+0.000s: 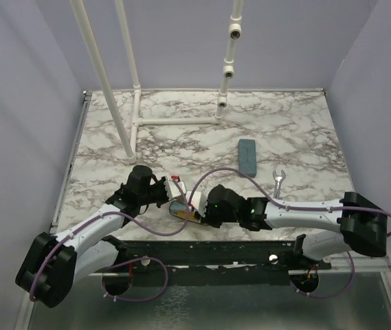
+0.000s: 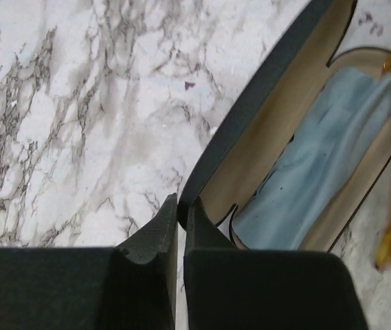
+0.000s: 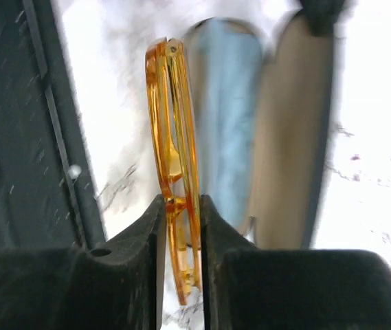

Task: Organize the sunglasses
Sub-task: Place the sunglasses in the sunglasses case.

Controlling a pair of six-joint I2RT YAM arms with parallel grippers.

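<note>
The sunglasses (image 3: pixel 173 130), a folded pair in translucent orange plastic, stand on edge between my right gripper's (image 3: pixel 181 206) fingers, which are shut on them. They hang just beside an open dark case (image 3: pixel 288 137) with a beige lining and a blue cloth (image 2: pixel 319 158) inside. My left gripper (image 2: pixel 181 206) is shut on the rim of that case's (image 2: pixel 250 117) raised lid. From above, both grippers (image 1: pixel 170 196) (image 1: pixel 198 208) meet at the case near the table's front edge, with the orange sunglasses (image 1: pixel 181 213) low between them.
A blue-grey oblong case (image 1: pixel 247 157) lies closed at the right middle of the marble table (image 1: pixel 181 137). A small wrench (image 1: pixel 278 181) lies near it. White pipe frames (image 1: pixel 133 103) stand at the back. The dark front rail (image 3: pixel 16 137) runs close beside the sunglasses.
</note>
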